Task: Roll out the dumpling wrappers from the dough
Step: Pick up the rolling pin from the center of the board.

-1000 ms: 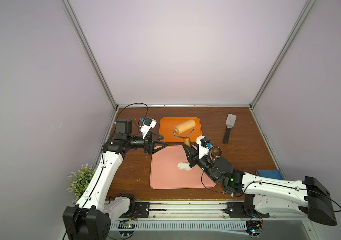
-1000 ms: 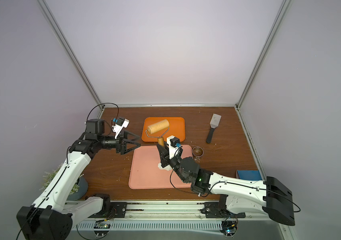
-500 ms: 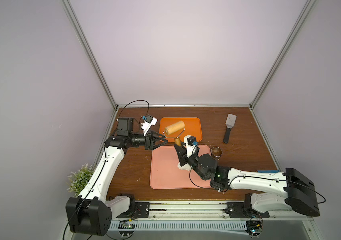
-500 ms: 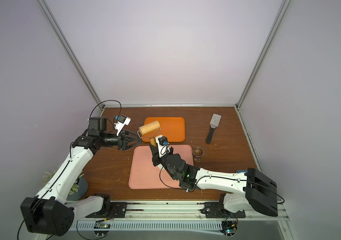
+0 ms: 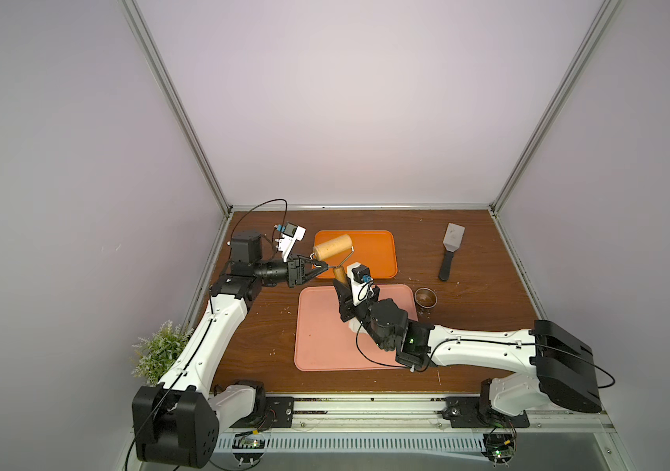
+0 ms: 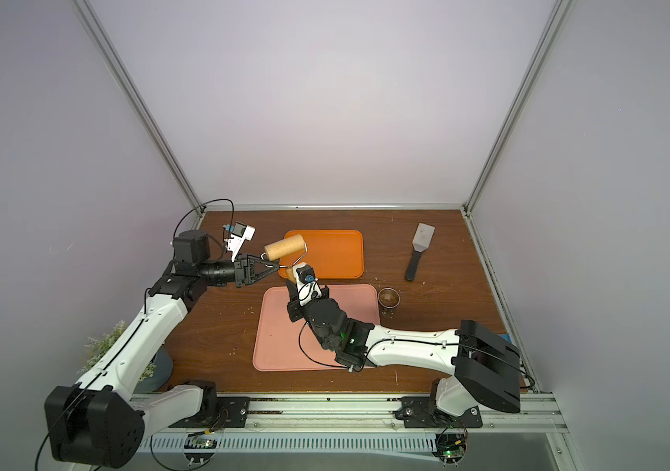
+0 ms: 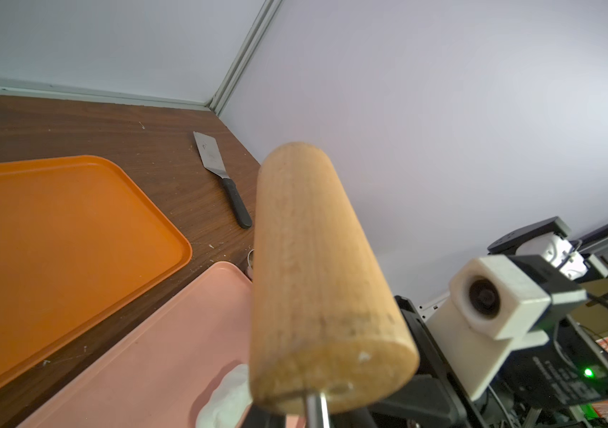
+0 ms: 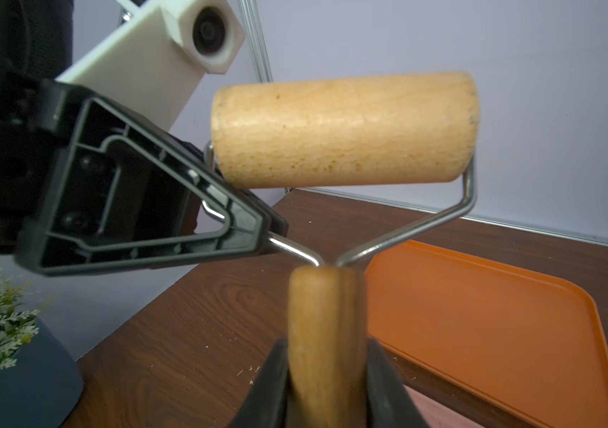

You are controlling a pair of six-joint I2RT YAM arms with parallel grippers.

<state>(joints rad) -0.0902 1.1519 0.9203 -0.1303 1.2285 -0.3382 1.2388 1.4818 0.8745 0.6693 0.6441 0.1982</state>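
rolling pin [image 8: 343, 129]: handle in right fingers [image 8: 269, 389], wire in left fingers [image 8: 247, 229]

Two arms sharing one pastry roller [image 5: 332, 246]
Left hand [image 5: 321, 267], held level, pinches its wire frame; right hand [image 5: 340, 281], also level, clamps the wooden handle.

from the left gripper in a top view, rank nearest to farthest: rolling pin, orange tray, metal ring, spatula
1. rolling pin: its wire frame sits in the left gripper
2. orange tray: just beyond the pin
3. metal ring: right of the pink mat
4. spatula: far right side
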